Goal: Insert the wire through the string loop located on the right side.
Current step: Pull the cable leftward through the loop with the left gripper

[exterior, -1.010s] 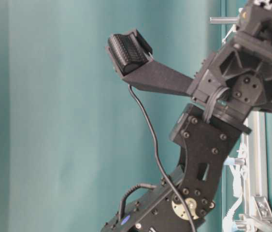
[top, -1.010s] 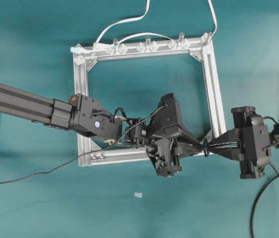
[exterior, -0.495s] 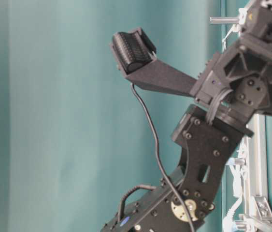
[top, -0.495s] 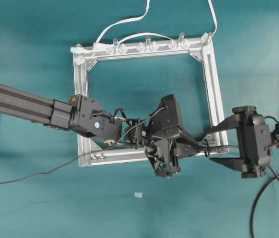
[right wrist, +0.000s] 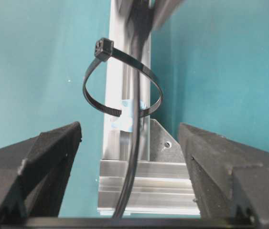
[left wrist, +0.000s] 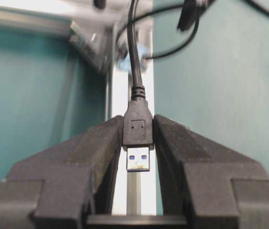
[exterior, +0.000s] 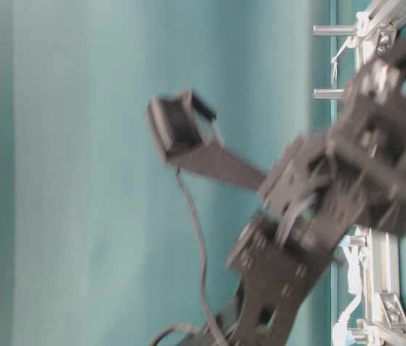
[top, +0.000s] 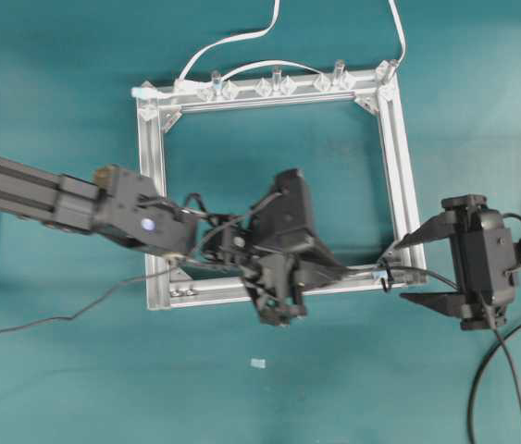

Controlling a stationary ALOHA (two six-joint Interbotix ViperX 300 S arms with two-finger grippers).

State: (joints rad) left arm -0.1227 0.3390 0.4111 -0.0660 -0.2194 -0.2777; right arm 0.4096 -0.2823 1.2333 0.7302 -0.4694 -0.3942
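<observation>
- The wire (left wrist: 135, 57) was pinched at its plug (left wrist: 137, 131) between the two fingers of the left pincer (left wrist: 138, 143); the metal tip pointed back toward the pincer's body and the cable ran out ahead of the fingertips.
- In the right wrist view the wire (right wrist: 133, 143) passed through the string loop (right wrist: 123, 78), coming out on the near side and running down between the fingers of the right pincer (right wrist: 129, 143).
- The loop stood upright on the frame bar (right wrist: 120, 57), just ahead of the right pincer's fingertips, touching neither finger.
- The right pincer (top: 419, 270) was spread wide and held nothing; the wire lay in the gap between its fingers, apart from both.
- In the overhead view the loop (top: 383, 275) sat at the frame's (top: 399, 139) corner nearest the right pincer, between the two pincers.
- The left pincer (top: 329, 268) lay over the frame's lower bar, its tips pointing toward the loop and short of it.
- Behind the left pincer another cable (top: 56, 319) trailed away across the teal table (top: 56, 92).
- White cables (top: 232, 42) and clear clips (top: 274, 85) sat on the frame's far bar, well apart from both pincers.
- The table-level view was blurred; it showed the left arm's wrist camera with its cable (exterior: 195, 245) hanging below it.
</observation>
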